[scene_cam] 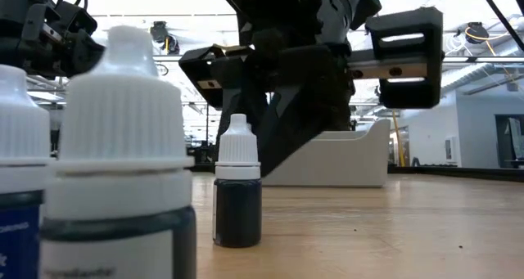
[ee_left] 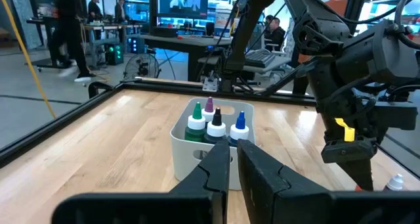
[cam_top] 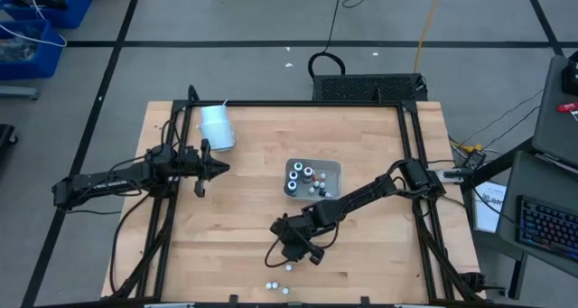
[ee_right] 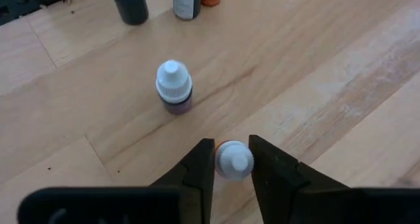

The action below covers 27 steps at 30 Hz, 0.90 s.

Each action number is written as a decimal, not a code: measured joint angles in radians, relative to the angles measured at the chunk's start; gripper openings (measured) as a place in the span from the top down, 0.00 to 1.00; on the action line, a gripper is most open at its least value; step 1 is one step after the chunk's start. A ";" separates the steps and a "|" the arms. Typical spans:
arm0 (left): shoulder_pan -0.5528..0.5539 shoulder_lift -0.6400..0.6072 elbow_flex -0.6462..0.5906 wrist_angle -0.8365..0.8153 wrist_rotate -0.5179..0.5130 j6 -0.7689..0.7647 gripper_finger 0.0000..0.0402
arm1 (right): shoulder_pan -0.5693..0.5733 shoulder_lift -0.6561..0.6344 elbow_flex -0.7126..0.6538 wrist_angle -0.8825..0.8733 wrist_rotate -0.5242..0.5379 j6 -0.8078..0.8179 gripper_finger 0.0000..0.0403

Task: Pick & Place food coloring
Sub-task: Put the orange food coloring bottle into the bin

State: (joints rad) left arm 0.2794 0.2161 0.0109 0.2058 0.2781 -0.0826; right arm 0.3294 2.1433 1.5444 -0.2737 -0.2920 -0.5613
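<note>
The right gripper (ee_right: pixel 232 159) is low over the near part of the wooden table (cam_top: pixel 235 236), in front of the clear tray (cam_top: pixel 332 168), and its two dark fingers (ee_right: pixel 197 171) stand on either side of a small white-capped bottle (ee_right: pixel 233 159) with an orange tint at its shoulder. In the right wrist view the fingers sit right against the cap on both sides with hardly any gap, but the jaws are mid-closure and it is not clear that they have clamped firmly, so I cannot tell whether the bottle is truly gripped. The bottle stands upright on the wood. Just beyond it stands another upright bottle (ee_right: pixel 174 86) with a white cap and a purplish body, apart from the gripper, and farther off three more bottles (ee_right: pixel 187 0) stand in a row at the table's near edge. The low view shows these near bottles close up, a dark one with a white cap (scene_cam: pixel 237 185) standing free on the table with the gripper's dark body behind it. Inside the tray several bottles (ee_left: pixel 216 125) already stand upright together, with green, purple, black and blue caps showing in the left wrist view. The left gripper (ee_left: pixel 233 168) hangs above the table's left side near the pale cup (cam_top: pixel 217 126), its fingers nearly together and holding nothing.
</note>
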 joint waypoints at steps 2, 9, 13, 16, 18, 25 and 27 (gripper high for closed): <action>0.000 0.000 0.000 0.000 0.000 0.000 0.91 | 0.000 0.000 0.000 -0.001 0.000 0.000 0.82; 0.000 0.000 0.000 0.000 0.000 0.000 0.91 | 0.001 -0.016 0.000 -0.011 0.032 0.010 0.82; 0.001 0.000 0.000 0.000 0.000 0.000 0.91 | 0.002 -0.080 0.000 -0.038 0.083 0.052 0.83; 0.001 0.000 0.000 0.000 0.000 0.000 0.91 | 0.002 -0.139 0.000 -0.091 0.134 0.080 0.83; 0.001 0.000 0.000 -0.001 0.000 0.000 0.91 | 0.002 -0.185 0.000 -0.124 0.166 0.103 0.83; 0.001 0.000 0.000 -0.001 0.000 0.000 0.91 | -0.011 -0.355 0.000 -0.294 0.329 0.191 0.83; 0.001 0.000 0.000 0.000 0.000 0.000 0.91 | -0.018 -0.403 0.000 -0.336 0.356 0.213 0.83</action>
State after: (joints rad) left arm 0.2802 0.2157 0.0109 0.2055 0.2779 -0.0830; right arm 0.3112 1.7399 1.5444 -0.6093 0.0638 -0.3479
